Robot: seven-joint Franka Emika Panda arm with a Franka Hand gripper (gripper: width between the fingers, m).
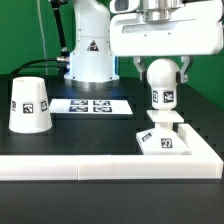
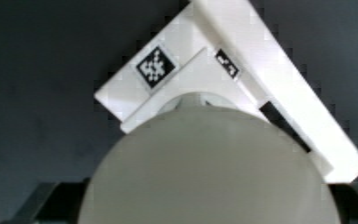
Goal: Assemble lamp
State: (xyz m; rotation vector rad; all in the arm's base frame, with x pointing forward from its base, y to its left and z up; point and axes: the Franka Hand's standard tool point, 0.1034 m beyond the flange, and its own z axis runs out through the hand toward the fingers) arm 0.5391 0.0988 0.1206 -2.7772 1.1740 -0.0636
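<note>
The lamp's round white bulb [image 1: 160, 73] is upright on a short stem that carries a tag. It stands over the middle of the flat square base [image 1: 166, 141]. Whether the stem sits in the base I cannot tell. My gripper [image 1: 161, 76] comes straight down and is shut on the bulb, one finger on each side. In the wrist view the bulb [image 2: 202, 160] fills the foreground, with the tagged base [image 2: 155, 70] beyond it. The tapered shade [image 1: 29, 104] stands alone at the exterior view's left.
The long white border wall [image 1: 90, 166] runs along the front and up the exterior view's right, close beside the base; it also shows in the wrist view [image 2: 291, 95]. The marker board [image 1: 92, 104] lies flat behind. The arm's white pedestal [image 1: 88, 50] stands at the back.
</note>
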